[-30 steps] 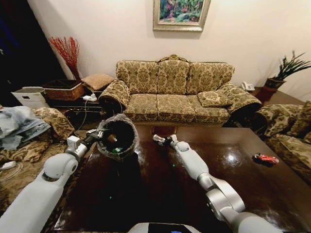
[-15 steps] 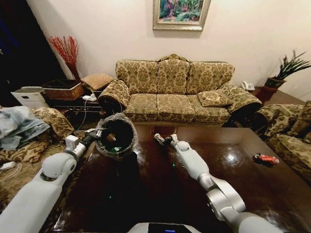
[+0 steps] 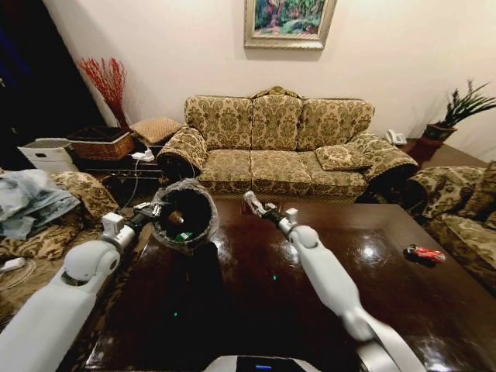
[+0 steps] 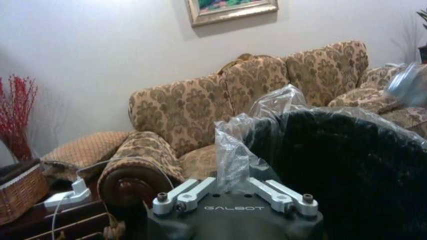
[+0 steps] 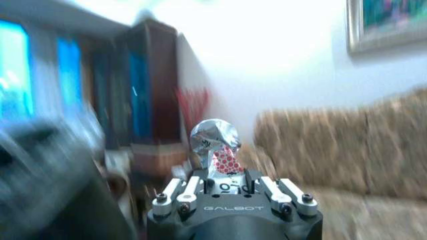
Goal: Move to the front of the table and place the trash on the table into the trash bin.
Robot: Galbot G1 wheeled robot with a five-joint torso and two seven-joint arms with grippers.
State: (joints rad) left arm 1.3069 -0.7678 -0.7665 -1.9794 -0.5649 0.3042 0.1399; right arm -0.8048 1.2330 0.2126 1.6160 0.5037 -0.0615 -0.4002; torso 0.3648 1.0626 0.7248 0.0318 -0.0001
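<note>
My left gripper (image 3: 159,210) is shut on the rim of the trash bin (image 3: 203,208), a small black bin with a clear bag, and holds it tilted over the left end of the table (image 3: 256,306). A tan bottle-like piece (image 3: 177,218) and a green wrapper (image 3: 184,237) lie inside the bin. In the left wrist view the left gripper (image 4: 233,194) pinches the crinkled plastic at the bin (image 4: 347,165) rim. My right gripper (image 3: 252,203) hovers above the table, just right of the bin. The right gripper (image 5: 227,184) is shut on a white crumpled scrap (image 5: 215,142) with red dots. A red piece (image 3: 425,253) lies at the table's right edge.
A patterned sofa (image 3: 279,147) stands beyond the table. Armchairs flank it, the left one (image 3: 46,225) piled with clothes, the right one (image 3: 465,217) close to the red piece. A woven basket (image 3: 101,143) and a potted plant (image 3: 457,112) stand in the back corners.
My right gripper has risen off the table with the white scrap, nearer the bin's mouth. The left arm and bin have barely shifted.
</note>
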